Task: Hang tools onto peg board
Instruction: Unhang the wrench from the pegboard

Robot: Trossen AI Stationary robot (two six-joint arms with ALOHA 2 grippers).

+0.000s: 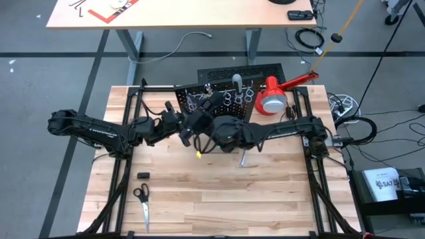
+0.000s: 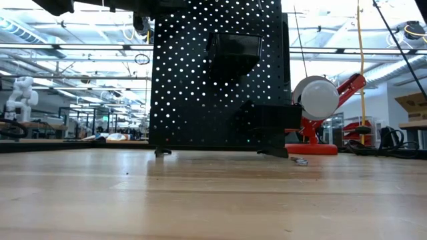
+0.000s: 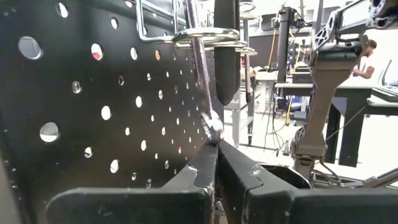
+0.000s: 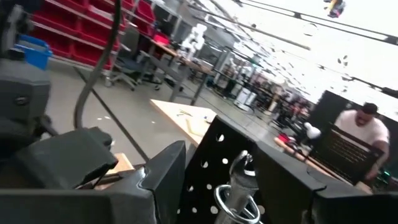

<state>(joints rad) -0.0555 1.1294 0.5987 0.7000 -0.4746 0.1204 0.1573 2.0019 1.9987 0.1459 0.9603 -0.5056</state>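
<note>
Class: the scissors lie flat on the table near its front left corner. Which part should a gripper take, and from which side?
Take the scissors from straight above, at the neck just below the black handle loops. They lie flat, blades pointing toward the table's front edge, so only a top-down pinch across that narrow part looks workable.

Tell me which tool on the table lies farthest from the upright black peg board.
The black-handled scissors, near the table's front left corner; the thin silver tool lies much nearer the peg board.

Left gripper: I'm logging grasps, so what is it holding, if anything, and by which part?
The left gripper is shut on the lower tip of a thin silver wrench, which passes up through a silver ring on the peg board.
</note>
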